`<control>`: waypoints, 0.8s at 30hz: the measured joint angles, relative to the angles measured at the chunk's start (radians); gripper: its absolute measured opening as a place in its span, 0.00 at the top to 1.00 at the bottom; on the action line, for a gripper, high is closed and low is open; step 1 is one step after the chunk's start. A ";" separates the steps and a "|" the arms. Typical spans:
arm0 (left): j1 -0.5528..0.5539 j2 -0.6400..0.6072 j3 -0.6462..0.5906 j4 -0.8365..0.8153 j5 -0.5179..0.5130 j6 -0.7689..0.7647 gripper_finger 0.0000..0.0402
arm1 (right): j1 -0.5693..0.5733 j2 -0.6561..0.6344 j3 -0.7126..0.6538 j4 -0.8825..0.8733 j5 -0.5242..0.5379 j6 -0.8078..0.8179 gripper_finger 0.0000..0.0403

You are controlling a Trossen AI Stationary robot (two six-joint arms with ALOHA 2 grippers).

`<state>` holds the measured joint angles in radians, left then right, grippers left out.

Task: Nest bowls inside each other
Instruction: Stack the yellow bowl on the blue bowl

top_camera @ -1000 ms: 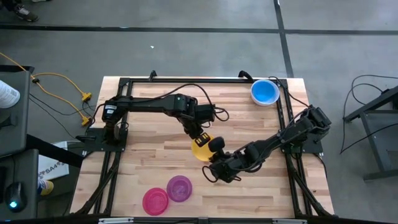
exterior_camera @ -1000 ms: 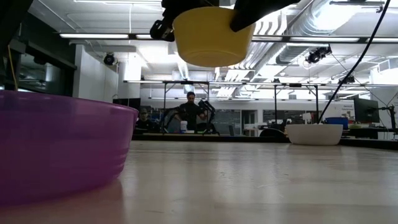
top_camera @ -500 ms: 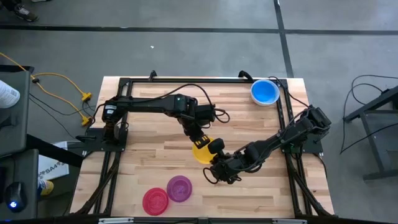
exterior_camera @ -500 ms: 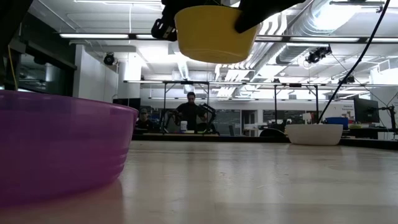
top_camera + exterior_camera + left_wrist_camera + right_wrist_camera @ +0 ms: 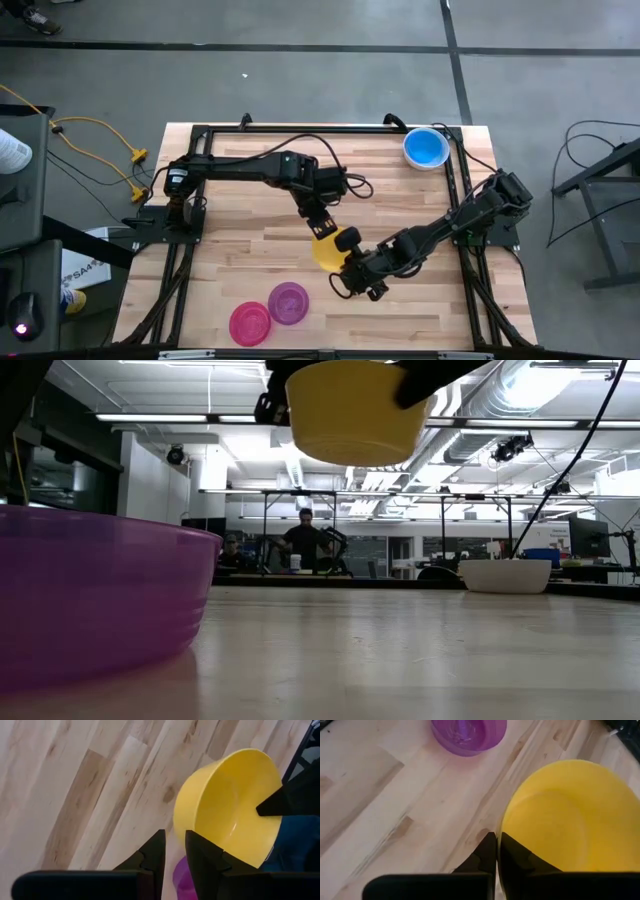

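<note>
Yellow bowl now in right jaws

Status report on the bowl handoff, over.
Right hand shut on yellow bowl, held above the table. Left hand open, off the rim. Purple bowl below; nothing in the way.
</note>
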<state>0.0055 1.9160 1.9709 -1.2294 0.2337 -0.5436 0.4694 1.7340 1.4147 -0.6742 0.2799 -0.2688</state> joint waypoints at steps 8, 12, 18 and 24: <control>0.000 0.000 0.000 -0.093 -0.034 0.077 0.81 | -0.001 0.000 0.000 -0.095 -0.025 0.114 0.99; -0.005 0.000 0.000 -0.178 -0.127 0.095 0.81 | -0.009 0.000 0.000 -0.152 -0.024 0.175 0.99; -0.036 0.000 -0.001 -0.223 -0.157 0.120 0.81 | -0.054 -0.001 -0.043 -0.197 -0.024 0.257 0.99; -0.098 0.000 -0.003 -0.291 -0.268 0.130 0.81 | -0.122 -0.001 -0.128 -0.208 -0.017 0.302 0.99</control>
<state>-0.0927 1.9160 1.9675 -1.5205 -0.0343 -0.4141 0.3477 1.7329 1.2867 -0.8820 0.2629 0.0328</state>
